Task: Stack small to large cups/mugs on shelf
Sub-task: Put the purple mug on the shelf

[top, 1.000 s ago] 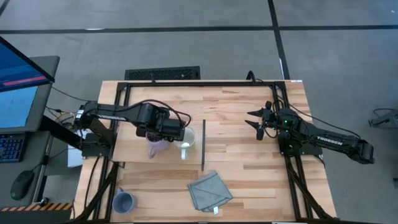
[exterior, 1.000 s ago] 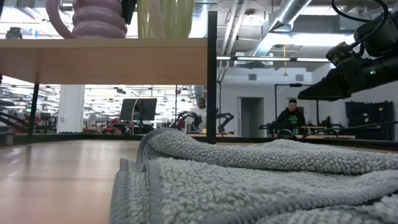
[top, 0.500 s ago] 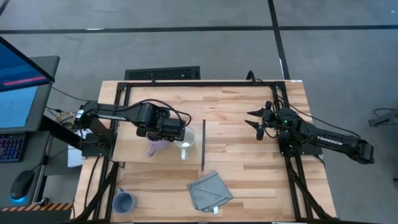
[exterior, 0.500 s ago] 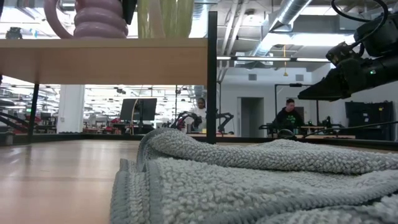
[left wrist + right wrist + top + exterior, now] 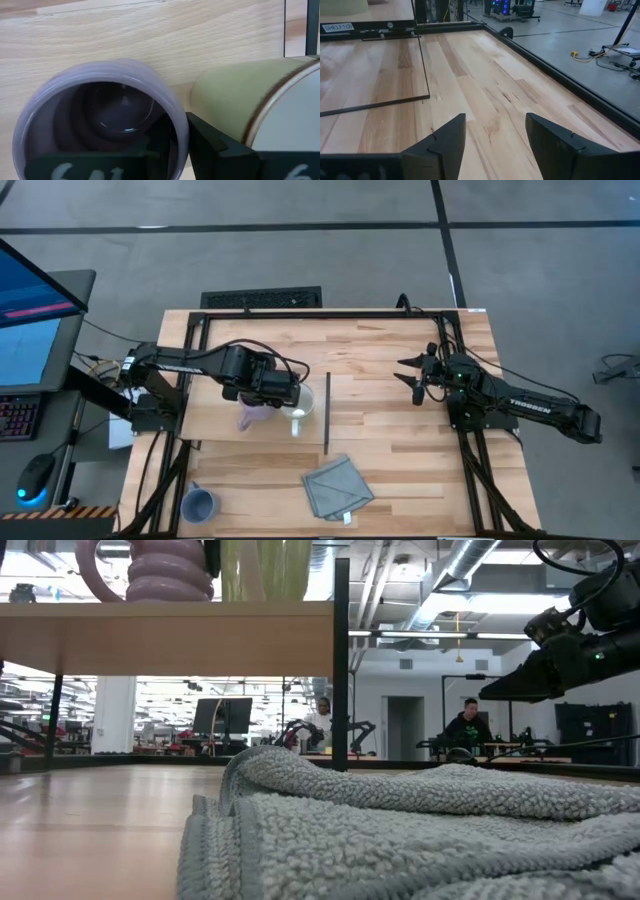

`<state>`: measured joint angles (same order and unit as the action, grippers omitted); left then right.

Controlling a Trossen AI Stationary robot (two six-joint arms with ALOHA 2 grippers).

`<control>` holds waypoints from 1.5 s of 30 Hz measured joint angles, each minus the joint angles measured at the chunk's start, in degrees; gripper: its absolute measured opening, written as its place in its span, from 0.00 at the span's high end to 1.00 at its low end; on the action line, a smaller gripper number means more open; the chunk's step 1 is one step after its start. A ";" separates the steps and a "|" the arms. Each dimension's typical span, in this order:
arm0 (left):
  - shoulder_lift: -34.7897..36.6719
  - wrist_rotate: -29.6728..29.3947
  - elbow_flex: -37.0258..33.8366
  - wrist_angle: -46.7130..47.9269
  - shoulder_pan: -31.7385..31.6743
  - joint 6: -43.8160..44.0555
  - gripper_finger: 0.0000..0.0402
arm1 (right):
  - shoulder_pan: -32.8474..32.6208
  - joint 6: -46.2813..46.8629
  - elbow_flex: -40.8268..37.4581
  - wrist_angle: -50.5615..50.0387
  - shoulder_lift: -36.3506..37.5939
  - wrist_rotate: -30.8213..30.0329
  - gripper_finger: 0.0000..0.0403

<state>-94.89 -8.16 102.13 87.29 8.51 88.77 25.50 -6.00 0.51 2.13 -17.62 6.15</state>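
A slatted wooden table (image 5: 400, 370) is seen from above, with one dark arm reaching in from each side. On its left half lies the shelf (image 5: 215, 415), a light wood board with a thin dark upright panel (image 5: 327, 412) along the edge nearest the table's middle.

The left gripper (image 5: 268, 392) is positioned over the shelf, and its jaws are pinched on the rim of the purple mug (image 5: 252, 416). In the left wrist view one finger (image 5: 165, 145) is seen inside the purple mug (image 5: 100, 125) and the other finger (image 5: 210, 145) outside it, with the wall of the mug clamped between them. Just beside the purple mug stands the white mug (image 5: 300, 406), close to the upright panel; whether the two mugs touch cannot be told. In the low view the purple mug (image 5: 165, 570) is seen on top of the shelf (image 5: 165, 638), next to the white mug (image 5: 265, 568).

The blue-grey mug (image 5: 198, 504) stands well apart from the others, off the shelf, near the table's front left corner. A grey-blue cloth (image 5: 337, 486) lies folded near the front edge, beyond the end of the panel.

The right gripper (image 5: 415, 376) is held above the bare right half of the table, with its jaws spread wide and nothing between them.
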 joint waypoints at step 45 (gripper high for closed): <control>0.13 -2.54 0.00 2.73 -1.40 2.62 0.61 | 0.01 0.00 0.00 0.00 0.01 0.02 0.43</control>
<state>-94.76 -10.70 102.13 90.02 7.11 91.39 25.51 -6.00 0.51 2.13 -17.61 6.17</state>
